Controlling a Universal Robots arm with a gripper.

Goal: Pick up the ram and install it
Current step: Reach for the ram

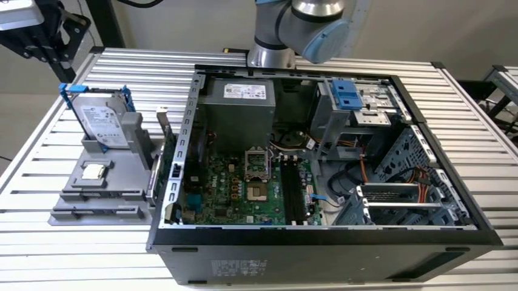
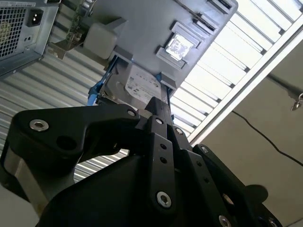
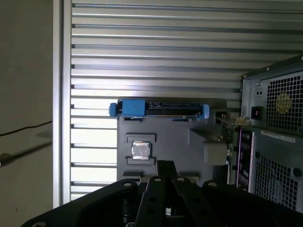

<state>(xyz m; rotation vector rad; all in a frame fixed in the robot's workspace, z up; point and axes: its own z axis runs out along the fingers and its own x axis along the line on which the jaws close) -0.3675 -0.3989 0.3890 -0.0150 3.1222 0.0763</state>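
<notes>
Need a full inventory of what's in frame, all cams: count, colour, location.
table: 1, silver slatted, under everything
computer case: 1, black, open, mid-table
motherboard: 1, green, on the case floor
memory slots: count unclear, black, on the motherboard
power supply: 1, grey, far end of the case
drive caddy: 1, blue, far end of the case, toward the exterior view's right
fixture: 1, grey, at the exterior view's left of the case
hard drive: 1, silver with a blue frame, upright in the fixture
processor chip: 1, silver, flat in a fixture recess
ram: probably 1, thin dark strip on edge, at the fixture's near end
robot arm: 1, grey, behind the case
gripper: 1, black, pointing toward the fixture
</notes>
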